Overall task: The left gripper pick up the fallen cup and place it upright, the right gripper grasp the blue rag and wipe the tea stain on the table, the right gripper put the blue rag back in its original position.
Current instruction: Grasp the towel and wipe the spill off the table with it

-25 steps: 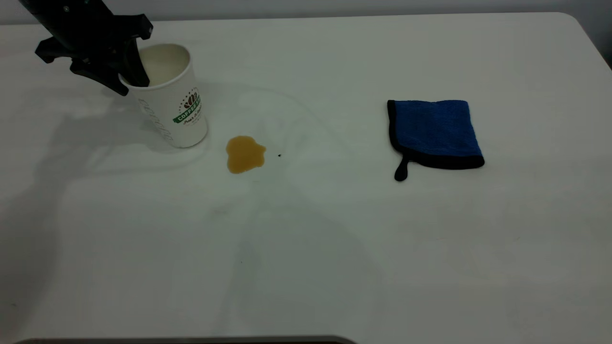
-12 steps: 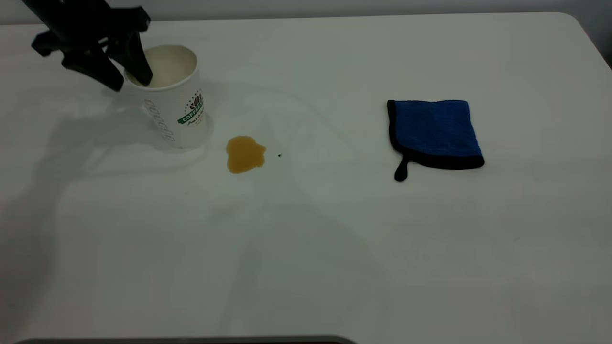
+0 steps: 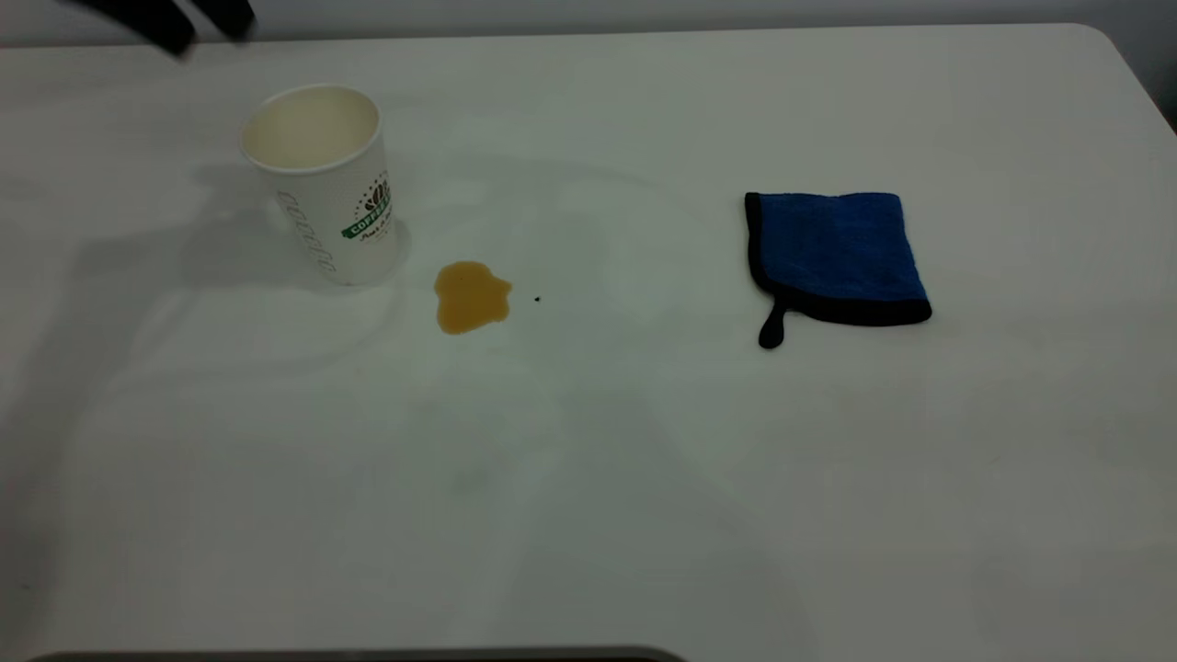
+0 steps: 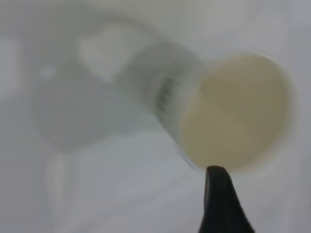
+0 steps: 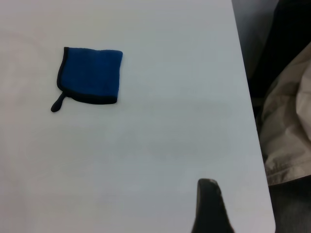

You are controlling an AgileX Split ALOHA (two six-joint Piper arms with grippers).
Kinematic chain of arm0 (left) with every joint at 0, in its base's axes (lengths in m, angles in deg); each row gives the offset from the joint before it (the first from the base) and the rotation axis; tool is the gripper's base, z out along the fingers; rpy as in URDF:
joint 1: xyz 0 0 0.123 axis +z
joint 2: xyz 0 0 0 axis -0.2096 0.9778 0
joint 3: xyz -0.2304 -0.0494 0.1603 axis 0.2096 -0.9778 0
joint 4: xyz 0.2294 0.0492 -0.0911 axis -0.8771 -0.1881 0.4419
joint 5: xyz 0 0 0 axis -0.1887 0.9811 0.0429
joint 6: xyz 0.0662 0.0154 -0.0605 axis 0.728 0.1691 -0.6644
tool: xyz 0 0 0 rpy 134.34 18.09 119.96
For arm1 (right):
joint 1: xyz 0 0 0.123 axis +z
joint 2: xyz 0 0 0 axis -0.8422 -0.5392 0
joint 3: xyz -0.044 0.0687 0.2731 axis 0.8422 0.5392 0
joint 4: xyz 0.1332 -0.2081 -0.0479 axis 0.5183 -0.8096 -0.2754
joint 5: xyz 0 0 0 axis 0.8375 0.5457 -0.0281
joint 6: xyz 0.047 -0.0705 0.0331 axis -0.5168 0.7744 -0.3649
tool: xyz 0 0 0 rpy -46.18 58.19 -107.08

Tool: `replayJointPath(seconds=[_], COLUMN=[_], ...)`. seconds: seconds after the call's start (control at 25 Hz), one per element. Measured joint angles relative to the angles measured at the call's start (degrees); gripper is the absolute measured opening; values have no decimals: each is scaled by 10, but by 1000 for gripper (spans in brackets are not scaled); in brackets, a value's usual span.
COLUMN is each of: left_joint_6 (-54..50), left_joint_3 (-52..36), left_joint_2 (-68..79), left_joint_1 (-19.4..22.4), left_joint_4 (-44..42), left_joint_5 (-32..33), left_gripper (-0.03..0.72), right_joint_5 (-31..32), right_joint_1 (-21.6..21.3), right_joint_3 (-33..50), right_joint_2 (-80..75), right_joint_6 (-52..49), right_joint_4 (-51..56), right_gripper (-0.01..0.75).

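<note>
Left gripper (image 3: pixel 198 20) has let go and pulled up to the table's (image 3: pixel 588 478) far left edge — fingers apart, off the cup (image 3: pixel 324 182), which it straddled 0.5 s ago. Cup stands upright, just left of the tea stain (image 3: pixel 470 296). Blue rag (image 3: pixel 835 256) unmoved, well right; right gripper (image 5: pixel 209 206) far from it — can't tell its fingers.

A: How much of the left gripper (image 3: pixel 198 20) shows from outside?
B: Only two dark finger ends, smeared, cut off by the top edge.

A: And the right gripper (image 5: pixel 209 206)?
B: One finger, cut by the wrist frame's edge. The cup's (image 4: pixel 214 114) lettering is blurred in the left wrist view.
</note>
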Motion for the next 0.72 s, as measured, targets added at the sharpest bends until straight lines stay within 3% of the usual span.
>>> replayJointPath(seconds=[0.32,0.56,0.72], left_joint_6=[-51,-120,-131], left_joint_3=[-1,-73,-217], left_joint_2=[-237,-446,-603], left_joint_1=[-2,-25,-33], left_joint_4=[-30,-143,-170], left_joint_5=[181,181,181], left_gripper=[483,480,480], right_joint_5=[0,0,0], right_joint_1=[0,0,0], right_joint_3=[0,0,0], right_joint_2=[0,0,0], right_joint_6=[0,0,0], right_joint_4=[0,0,0], right_gripper=[532,532,532])
